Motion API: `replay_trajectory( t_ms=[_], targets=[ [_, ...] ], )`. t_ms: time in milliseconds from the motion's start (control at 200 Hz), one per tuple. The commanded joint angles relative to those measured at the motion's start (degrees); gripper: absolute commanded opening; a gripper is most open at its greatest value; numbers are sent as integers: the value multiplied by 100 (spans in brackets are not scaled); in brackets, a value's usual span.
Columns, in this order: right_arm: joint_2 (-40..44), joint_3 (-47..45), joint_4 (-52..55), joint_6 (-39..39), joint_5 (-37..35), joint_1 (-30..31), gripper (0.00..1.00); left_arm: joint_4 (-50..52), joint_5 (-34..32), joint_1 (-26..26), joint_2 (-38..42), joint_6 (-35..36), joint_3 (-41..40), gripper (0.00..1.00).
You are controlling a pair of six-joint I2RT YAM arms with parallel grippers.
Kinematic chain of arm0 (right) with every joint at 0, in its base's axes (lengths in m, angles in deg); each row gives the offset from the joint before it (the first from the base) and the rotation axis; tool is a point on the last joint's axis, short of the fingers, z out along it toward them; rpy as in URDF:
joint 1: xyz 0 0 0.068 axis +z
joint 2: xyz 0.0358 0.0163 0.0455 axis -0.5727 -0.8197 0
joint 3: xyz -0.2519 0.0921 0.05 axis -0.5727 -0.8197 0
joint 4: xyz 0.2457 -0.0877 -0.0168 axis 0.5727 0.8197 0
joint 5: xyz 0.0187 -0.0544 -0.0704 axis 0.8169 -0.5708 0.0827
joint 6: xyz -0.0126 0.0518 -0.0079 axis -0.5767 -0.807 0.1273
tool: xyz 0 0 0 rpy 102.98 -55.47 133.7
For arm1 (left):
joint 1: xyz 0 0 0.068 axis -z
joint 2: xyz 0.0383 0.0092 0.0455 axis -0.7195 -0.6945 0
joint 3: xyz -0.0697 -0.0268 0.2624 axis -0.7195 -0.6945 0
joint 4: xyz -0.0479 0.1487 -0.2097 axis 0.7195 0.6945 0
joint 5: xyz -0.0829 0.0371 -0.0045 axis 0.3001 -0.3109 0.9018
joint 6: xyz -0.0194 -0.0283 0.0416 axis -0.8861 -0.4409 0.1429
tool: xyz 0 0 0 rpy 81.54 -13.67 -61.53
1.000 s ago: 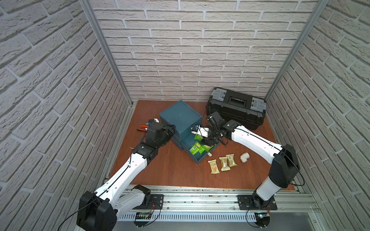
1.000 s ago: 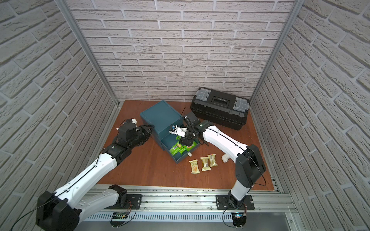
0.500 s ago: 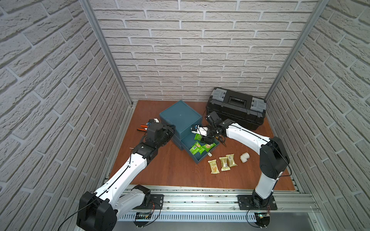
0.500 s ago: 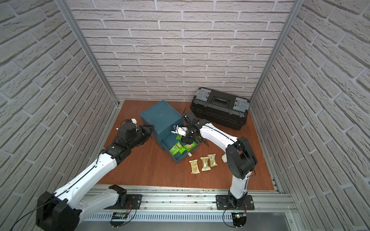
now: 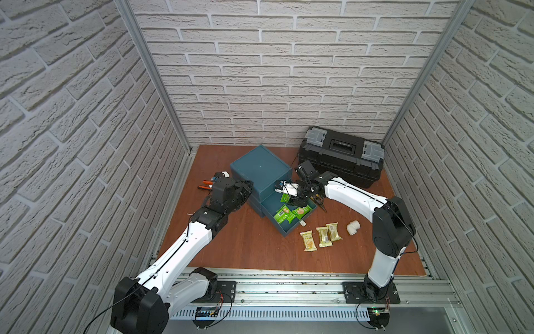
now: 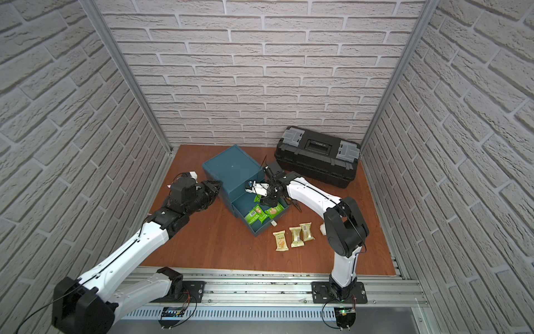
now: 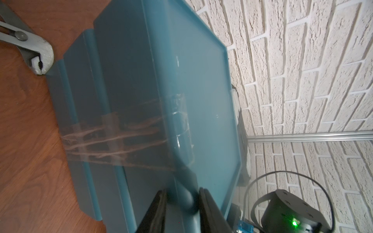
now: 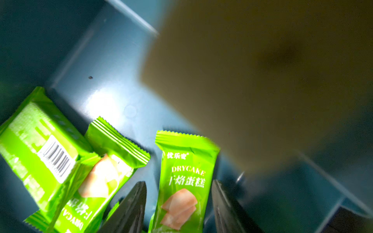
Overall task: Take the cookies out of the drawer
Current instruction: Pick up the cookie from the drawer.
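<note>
Got right tool [image 8: 178, 182] open astride a green cookie packet [image 8: 185, 161] in the drawer [image 5: 284, 231]. Pinch mid-body, lift straight up, clear the wall, drop at 4 o'clock by the gold packets [image 5: 324, 236]. Brace with left tool [image 7: 181, 190], clamped on cabinet [image 7: 191, 100] rim.

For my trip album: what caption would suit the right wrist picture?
Open right gripper straddles a green packet lying in the drawer.

Green cookies [image 5: 282, 214] flat, overlapping, inside open teal drawer [image 5: 273, 222]; three pale gold cookies [image 5: 323, 237] side by side on tabletop [image 5: 245, 245] nearby.
</note>
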Motion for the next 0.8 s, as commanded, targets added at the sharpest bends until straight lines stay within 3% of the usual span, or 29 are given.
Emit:
replay_trajectory(
  t_ms=[0,495,620,795],
  targets=[
    [-24,-10,368,135,78,69,54,744,55,-46,-110,47,-175,31],
    [608,-599,-400,210,-64,151,45,717,61,-45,-130,47,-175,31],
    [533,-600,-318,376,-209,167,38,706,65,-45,-127,48,-187,31],
    [348,-507,-170,479,-307,321,37,700,58,-46,-126,55,-190,31]
  ],
)
